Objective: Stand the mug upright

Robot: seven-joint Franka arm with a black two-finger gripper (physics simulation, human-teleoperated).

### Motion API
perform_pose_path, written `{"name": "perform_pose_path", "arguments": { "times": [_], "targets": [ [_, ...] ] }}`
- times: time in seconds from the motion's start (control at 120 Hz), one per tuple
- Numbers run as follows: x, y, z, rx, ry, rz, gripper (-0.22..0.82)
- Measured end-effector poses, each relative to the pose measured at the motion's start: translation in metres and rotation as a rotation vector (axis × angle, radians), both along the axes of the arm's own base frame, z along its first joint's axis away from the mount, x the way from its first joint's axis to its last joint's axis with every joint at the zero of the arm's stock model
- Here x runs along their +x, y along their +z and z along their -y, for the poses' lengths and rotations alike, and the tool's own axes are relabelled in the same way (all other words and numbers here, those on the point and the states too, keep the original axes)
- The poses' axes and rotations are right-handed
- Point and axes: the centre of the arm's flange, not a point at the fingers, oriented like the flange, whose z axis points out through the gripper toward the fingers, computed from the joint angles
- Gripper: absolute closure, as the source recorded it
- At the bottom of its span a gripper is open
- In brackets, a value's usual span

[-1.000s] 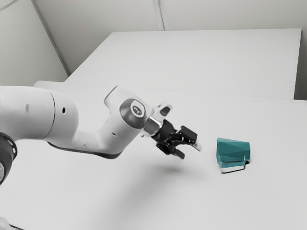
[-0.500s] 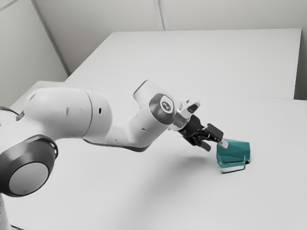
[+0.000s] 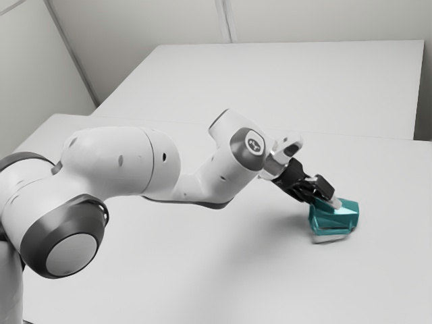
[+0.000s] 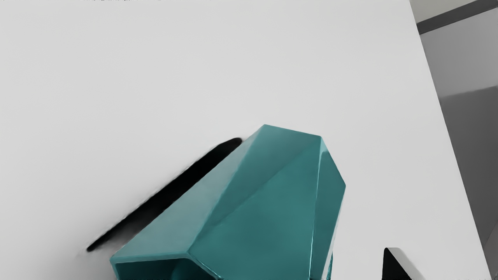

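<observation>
Holds the end effector [image 3: 327,204] open at the mouth of the teal faceted mug [image 3: 339,219], tipped on its side on the table [image 3: 202,263], presumably to grip its wall for righting

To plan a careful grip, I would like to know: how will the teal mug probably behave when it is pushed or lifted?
The mug would probably stay stiff, since its walls meet in crisp, straight edges. As it lies on its side, flat facets should make it slide rather than roll. Its glossy sheen suggests it may be somewhat slippery.
</observation>
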Motion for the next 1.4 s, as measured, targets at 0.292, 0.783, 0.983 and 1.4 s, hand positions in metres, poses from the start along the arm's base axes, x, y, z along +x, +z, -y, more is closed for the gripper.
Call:
{"name": "perform_pose_path", "arguments": {
  "times": [0.292,0.783,0.983,1.4],
  "targets": [
    [-0.001,0.002,0.003,0.001,-0.02,0.009,0.68],
    [-0.003,0.057,0.006,0.009,-0.068,0.092,0.75],
    [0.012,0.08,-0.036,0.083,-0.051,0.141,0.76],
    [0.049,0.125,-0.165,0.337,0.03,0.233,0.77]
  ]
}}
